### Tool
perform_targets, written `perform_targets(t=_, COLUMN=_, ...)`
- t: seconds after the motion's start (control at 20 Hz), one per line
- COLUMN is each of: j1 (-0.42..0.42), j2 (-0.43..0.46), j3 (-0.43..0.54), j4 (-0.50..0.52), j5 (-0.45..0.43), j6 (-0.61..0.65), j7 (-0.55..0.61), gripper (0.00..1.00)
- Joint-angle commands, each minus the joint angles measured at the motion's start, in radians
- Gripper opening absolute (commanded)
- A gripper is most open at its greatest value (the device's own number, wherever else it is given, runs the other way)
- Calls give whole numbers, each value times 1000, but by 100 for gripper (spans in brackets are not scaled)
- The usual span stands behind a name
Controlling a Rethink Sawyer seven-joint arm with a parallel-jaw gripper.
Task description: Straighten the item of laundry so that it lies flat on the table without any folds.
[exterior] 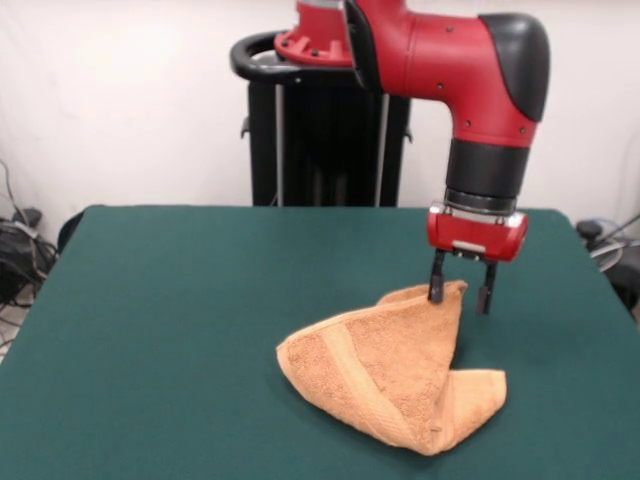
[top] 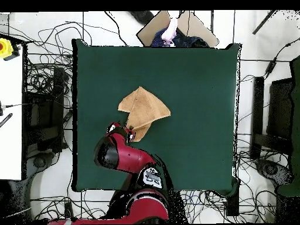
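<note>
The peach-tan towel (exterior: 380,370) lies crumpled on the dark green table (exterior: 150,320), right of centre, folded over itself into a rough triangle with one flap doubled at the front right. Its far corner reaches up to my gripper (exterior: 461,292). The gripper is open, low over the table, with its left finger (exterior: 436,285) at that corner and the other finger beside the cloth. In the overhead view the towel (top: 143,108) sits left of the table's (top: 193,88) centre, and the gripper (top: 121,131) is at the towel's corner nearest the robot, mostly hidden under the red arm.
The black pedestal (exterior: 320,140) stands behind the table's far edge. In the overhead view a bundle of cloth and a cardboard piece (top: 193,26) show beyond the far edge. Cables (top: 47,76) lie on the floor around the table.
</note>
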Motion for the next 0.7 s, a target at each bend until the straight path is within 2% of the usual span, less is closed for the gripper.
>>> perform_targets(t=0.05, j1=-18, j2=48, j3=3, j4=39, j5=-39, j6=-77, j7=209, gripper=100)
perform_targets(t=0.7, j1=-40, j2=-14, j3=-2, j4=77, j5=-61, j6=-31, j7=189, gripper=100)
